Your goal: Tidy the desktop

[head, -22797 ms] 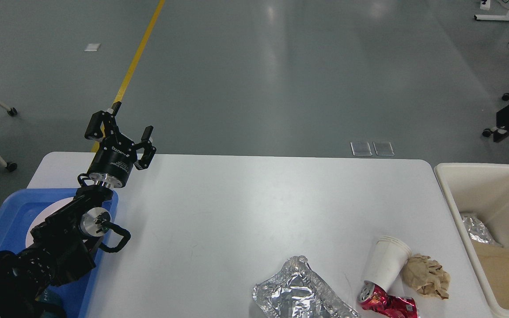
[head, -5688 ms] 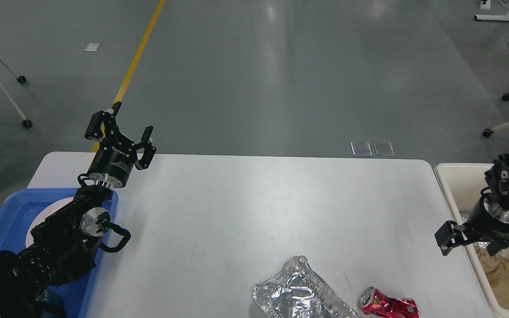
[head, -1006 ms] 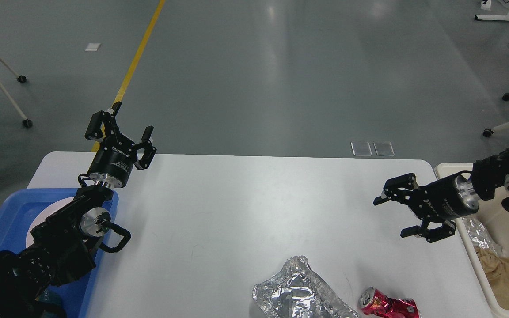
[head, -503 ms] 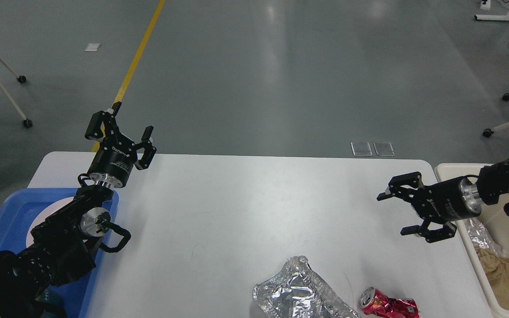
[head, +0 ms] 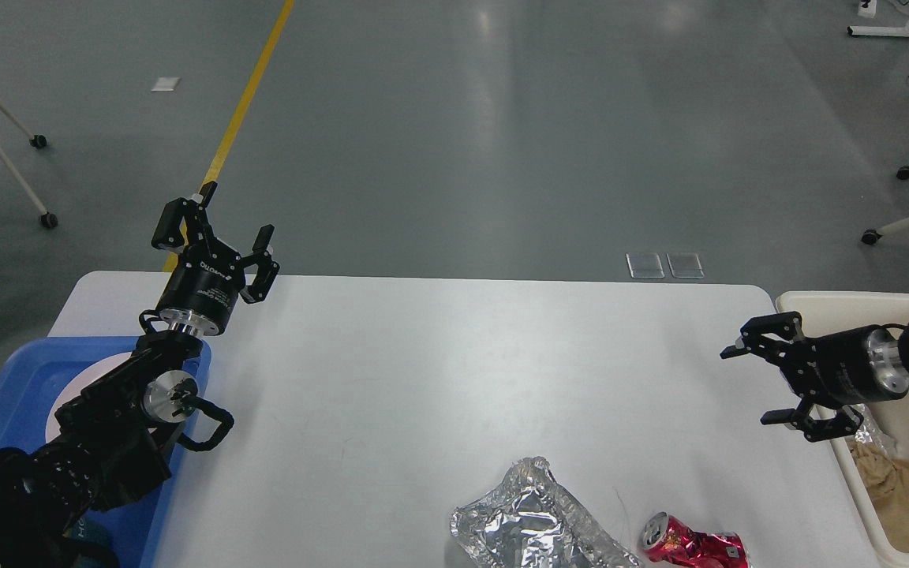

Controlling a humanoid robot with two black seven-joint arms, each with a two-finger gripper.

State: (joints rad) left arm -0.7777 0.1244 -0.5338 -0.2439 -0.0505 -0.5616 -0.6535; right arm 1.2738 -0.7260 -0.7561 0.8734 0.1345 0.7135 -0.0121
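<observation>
Bench (head: pixel 423 371) clutter you can see: crumpled foil (head: pixel 533 521) and a crushed red can (head: pixel 691 544) near its front edge. Your left gripper (head: pixel 214 237) and right gripper (head: pixel 754 383) both hover with fingers apart, empty.

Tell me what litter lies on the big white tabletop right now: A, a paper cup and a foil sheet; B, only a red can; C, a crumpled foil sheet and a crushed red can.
C: the crumpled silver foil sheet and the crushed red can lie near the white tabletop's front edge.
</observation>
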